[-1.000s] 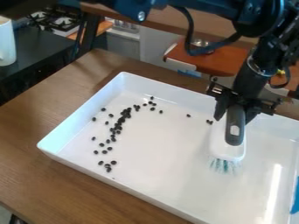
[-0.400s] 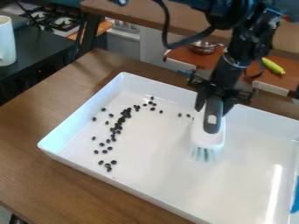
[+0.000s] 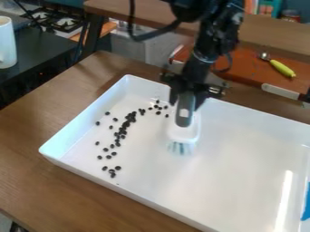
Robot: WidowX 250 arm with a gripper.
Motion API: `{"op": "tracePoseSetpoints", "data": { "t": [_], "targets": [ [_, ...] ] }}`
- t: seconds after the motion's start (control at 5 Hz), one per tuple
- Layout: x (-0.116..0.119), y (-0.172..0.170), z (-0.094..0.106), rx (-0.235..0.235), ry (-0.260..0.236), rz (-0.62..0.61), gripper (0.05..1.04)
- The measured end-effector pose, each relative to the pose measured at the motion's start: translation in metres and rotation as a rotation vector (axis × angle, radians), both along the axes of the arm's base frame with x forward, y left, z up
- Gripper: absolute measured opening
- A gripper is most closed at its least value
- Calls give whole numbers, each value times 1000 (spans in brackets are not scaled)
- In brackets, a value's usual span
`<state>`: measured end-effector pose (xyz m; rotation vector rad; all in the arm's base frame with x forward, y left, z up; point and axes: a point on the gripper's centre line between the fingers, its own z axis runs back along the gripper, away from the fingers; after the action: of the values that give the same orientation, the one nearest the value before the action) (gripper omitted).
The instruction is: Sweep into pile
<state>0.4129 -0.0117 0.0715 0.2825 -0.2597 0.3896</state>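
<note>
White tray (image 3: 242, 181) with black beans (image 3: 125, 127).

The place seemed to be a robot lab, arranged partly like a kitchen: a black robot arm (image 3: 201, 61) hung above a wooden tabletop (image 3: 37, 113), and beyond its left edge were a stove (image 3: 63, 21) and a white mug (image 3: 7, 43).

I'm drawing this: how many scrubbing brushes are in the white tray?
1: a white brush with a grey handle, held by the black gripper inside that tray, right of most small black beans.
</note>
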Motion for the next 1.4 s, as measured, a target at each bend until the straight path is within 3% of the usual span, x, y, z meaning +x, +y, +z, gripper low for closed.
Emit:
{"op": "tracePoseSetpoints", "data": {
  "t": [0.6, 0.8, 1.2, 1.4],
  "targets": [
    [-4, 54, 3, 11, -16, 87, 514],
    [-4, 61, 3, 19, -46, 169, 514],
    [-17, 67, 4, 13, -69, 475, 514],
    [-24, 67, 0, 7, -76, 544, 514]
  ]
}}
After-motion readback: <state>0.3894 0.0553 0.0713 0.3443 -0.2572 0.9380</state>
